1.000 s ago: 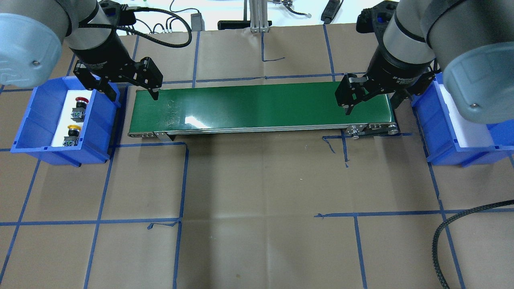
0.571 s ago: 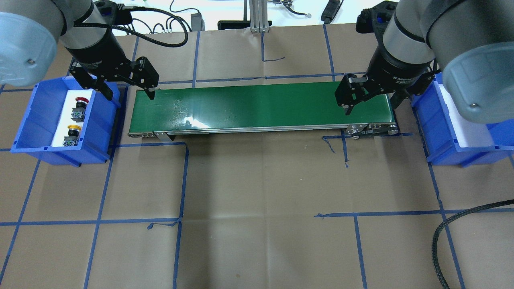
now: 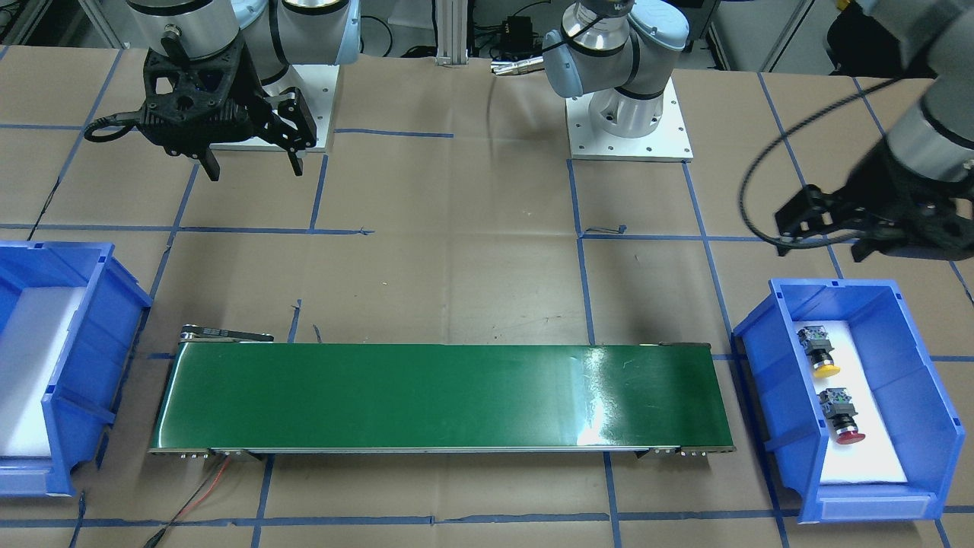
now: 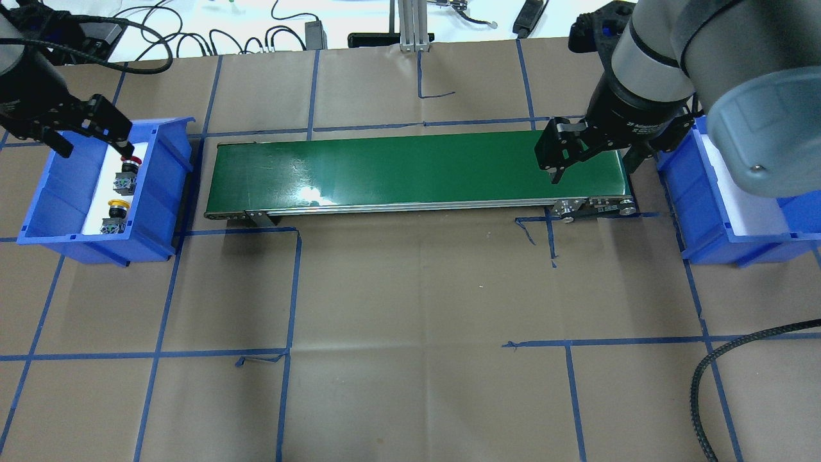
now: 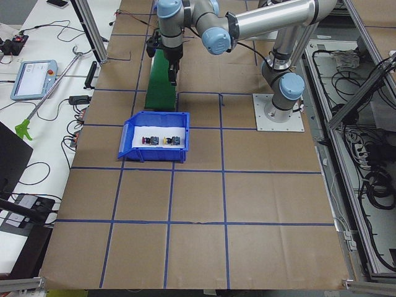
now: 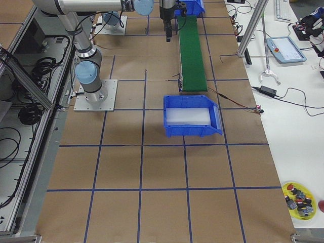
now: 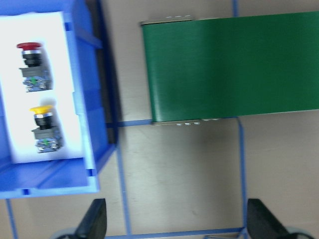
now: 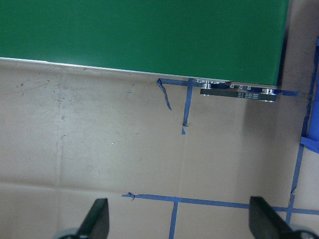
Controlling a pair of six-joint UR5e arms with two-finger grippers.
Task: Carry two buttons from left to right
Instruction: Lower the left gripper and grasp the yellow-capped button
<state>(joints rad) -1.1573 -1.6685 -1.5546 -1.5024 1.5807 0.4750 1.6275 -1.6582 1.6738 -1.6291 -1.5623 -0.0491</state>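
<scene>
- Two buttons lie on their sides on the white liner of the left bin (image 4: 159, 206), at the left end of the green conveyor belt (image 4: 417, 167). The red button (image 4: 126, 178) is on the far side and the yellow button (image 4: 115, 215) is nearer the robot. Both caps point toward the far side.
- Seen from overhead, the left gripper (image 4: 96, 151) hangs over the far end of that bin with its fingers spread wide. One fingertip overlaps the red cap, so contact cannot be judged there.
- Its wrist camera settles this. The red button (image 7: 32, 67) and yellow button (image 7: 44, 129) show whole and untouched. The two fingertips stand far apart at the bottom edge, with nothing between them, over brown paper beside the bin wall (image 7: 85, 99).
- From across the table, the left gripper (image 3: 818, 243) shows above the bin's rim (image 3: 761, 365). The yellow button (image 3: 818, 352) and red button (image 3: 841, 415) lie apart from each other.
- Overhead, the right gripper (image 4: 593, 173) hovers over the belt's right end, jaws wide apart and holding nothing. Its own camera shows only the belt edge (image 8: 144, 30) and taped paper.
- Only the right-end camera shows the whole right bin (image 6: 192, 129) with its white liner. It also shows a yellow dish (image 6: 298, 200) of small parts at that table corner.
</scene>
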